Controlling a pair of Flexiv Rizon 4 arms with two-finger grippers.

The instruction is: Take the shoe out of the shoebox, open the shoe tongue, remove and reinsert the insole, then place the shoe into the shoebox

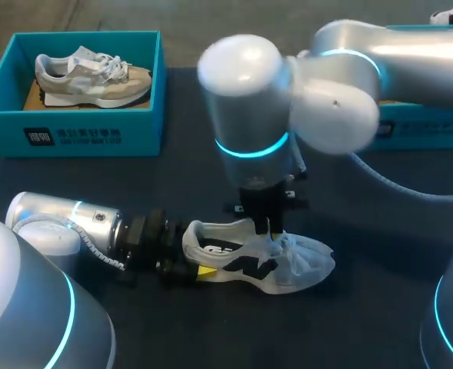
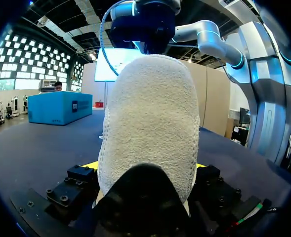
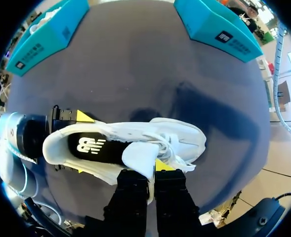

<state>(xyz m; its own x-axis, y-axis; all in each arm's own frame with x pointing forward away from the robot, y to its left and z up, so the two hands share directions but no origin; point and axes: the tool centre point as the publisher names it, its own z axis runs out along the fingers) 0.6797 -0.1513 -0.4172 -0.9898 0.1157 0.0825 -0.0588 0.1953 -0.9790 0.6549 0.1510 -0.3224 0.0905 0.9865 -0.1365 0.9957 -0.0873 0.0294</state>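
Sneaker, white with a dark side emblem, stands sole-down on the worktop, outside any box and nearest the robot. Its long axis runs side to side across the worktop, with the heel towards the left arm, the toe towards the right and the emblem side facing the robot. Left gripper lies level with the worktop at the heel. Its fingers press on the heel from both sides, as the left wrist view confirms. Right gripper comes down from above by the laces, fingers drawn close and pinching the tongue at its free end. The black insole is seated inside and shows through the collar.

Handling assessment: a light article. The textile upper is soft and liable to fold, while the sole and heel are comparatively stiff. The heel is judged the sound place to steady the shoe. The tongue is thin and pliant and could slip from a shallow pinch. The insole is probably flexible and best taken at its heel edge.

Further back at the left, a teal shoebox holds a beige sneaker, toe to the right. A second teal box sits far right, largely hidden by the right arm, and its contents are not visible.
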